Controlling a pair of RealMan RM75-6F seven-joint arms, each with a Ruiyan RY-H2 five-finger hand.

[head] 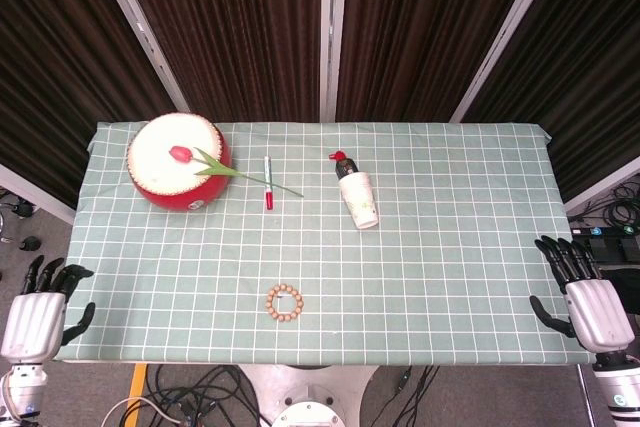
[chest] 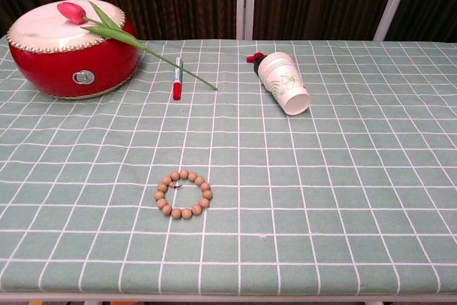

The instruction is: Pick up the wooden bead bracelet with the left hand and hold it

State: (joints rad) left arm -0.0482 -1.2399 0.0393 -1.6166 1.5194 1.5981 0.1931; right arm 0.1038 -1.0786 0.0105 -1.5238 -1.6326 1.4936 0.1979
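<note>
The brown wooden bead bracelet [chest: 183,194] lies flat as a closed ring, with no clear long axis, on the green checked cloth-covered surface [head: 450,257] near its front edge. The left robot hand [head: 35,317] and right robot hand [head: 590,307] hover off opposite corners, fingers spread, holding nothing.
</note>
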